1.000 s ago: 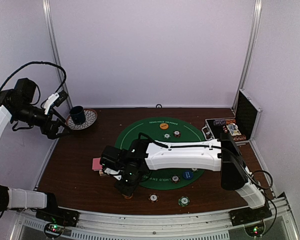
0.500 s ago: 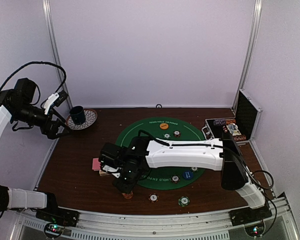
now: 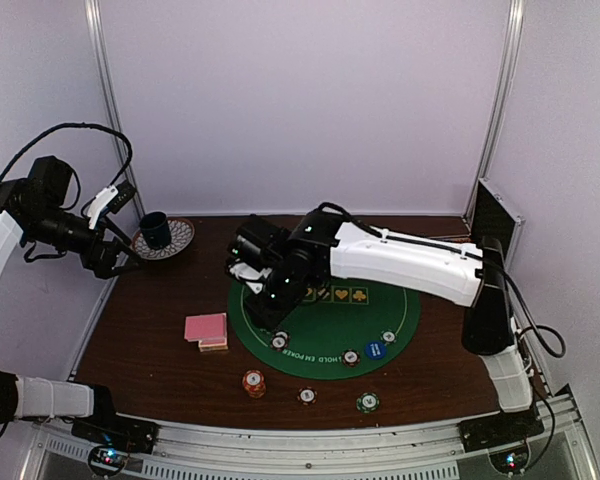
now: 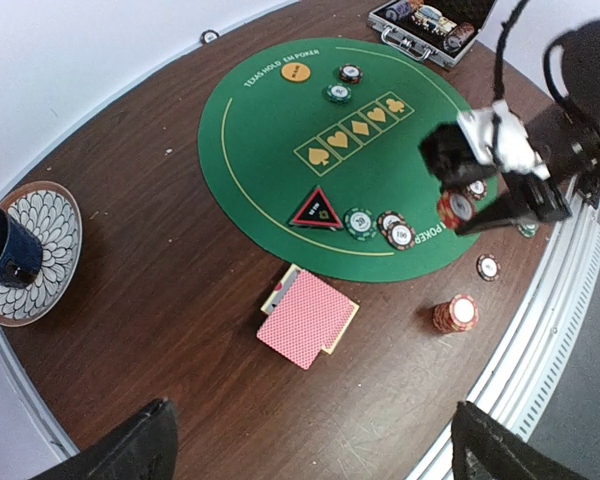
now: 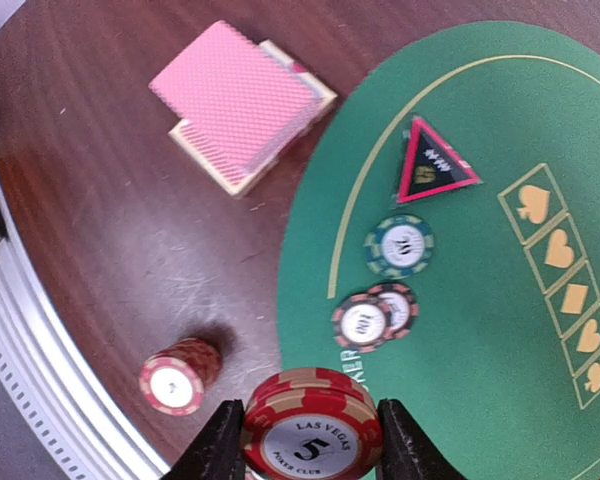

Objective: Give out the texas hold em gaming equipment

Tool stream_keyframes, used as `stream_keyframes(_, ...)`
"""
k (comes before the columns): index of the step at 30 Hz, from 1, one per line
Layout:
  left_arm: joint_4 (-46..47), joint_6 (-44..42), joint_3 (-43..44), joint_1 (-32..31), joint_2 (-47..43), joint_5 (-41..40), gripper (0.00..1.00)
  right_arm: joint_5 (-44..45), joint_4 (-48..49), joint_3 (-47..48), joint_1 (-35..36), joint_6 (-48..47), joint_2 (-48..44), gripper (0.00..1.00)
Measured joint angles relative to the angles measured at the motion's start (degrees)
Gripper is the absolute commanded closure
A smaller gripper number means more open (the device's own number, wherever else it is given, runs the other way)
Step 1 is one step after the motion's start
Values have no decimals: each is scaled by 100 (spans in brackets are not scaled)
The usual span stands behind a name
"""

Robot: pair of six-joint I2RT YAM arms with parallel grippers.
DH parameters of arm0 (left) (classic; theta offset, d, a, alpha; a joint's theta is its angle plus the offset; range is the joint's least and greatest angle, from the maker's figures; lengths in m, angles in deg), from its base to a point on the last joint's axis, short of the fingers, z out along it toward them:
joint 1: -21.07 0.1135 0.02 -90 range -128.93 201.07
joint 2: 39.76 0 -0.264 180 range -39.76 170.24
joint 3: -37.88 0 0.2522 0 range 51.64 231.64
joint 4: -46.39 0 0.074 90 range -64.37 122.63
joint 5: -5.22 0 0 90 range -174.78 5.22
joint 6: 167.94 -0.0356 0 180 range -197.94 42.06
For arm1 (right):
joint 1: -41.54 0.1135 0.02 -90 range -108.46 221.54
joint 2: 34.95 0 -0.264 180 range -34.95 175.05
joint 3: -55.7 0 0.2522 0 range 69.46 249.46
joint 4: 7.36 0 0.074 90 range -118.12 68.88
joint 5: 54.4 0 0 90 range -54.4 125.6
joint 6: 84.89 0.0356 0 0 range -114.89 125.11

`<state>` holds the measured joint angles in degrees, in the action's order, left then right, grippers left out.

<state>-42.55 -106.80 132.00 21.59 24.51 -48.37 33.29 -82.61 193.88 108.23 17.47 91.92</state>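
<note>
Step in hand: chip distribution, transfer phase, judged from the load carried clear of the table (image 3: 140,340).
Right end effector (image 5: 311,445): partly closed, one finger on each side of a short pile of red chips (image 5: 311,425), top face marked 5.
Right end effector position: raised above the left part of the green mat (image 3: 330,325), not touching it.
Left end effector (image 4: 320,445): fingers spread wide, nothing between them; held high at the left, well apart from the play area.
Stack (image 5: 178,375): stands on bare table just off the near-left edge of the mat, below the held chips.
Cards (image 5: 242,100): pink-backed deck on the table left of the mat, apart from the stack.
Mat contents, left side: red triangle (image 5: 435,163), one green chip (image 5: 400,246), two overlapping chips (image 5: 372,316) at the rim.
Next move, requirement: likely carry the load to a seat that has no chips, lower it flat, then open. Keep the pile level; loose chips may shift or slide out.
Change against 1.0 s ago: the right arm was low over the stack at the near edge and hid part of the cards; it is now lifted and swung back over the mat. Left arm unchanged.
</note>
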Motion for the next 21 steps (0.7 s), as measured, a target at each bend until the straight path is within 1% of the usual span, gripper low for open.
stream_keyframes(8,0,-4,0,0,0,-2,2,345,-103,44,-1204,-37,-39,70)
stream_keyframes(11,0,-7,0,0,0,0,2,463,-114,356,-1668,-66,149,70)
stream_keyframes(15,0,-7,0,0,9,0,2,553,-81,1032,-2079,-144,721,69)
stream_keyframes(18,2,-9,0,0,33,0,2,557,-66,1655,-2275,-175,1342,68)
stream_keyframes(21,7,-9,-33,0,70,-4,2,555,-11,1882,-2409,-175,1749,68)
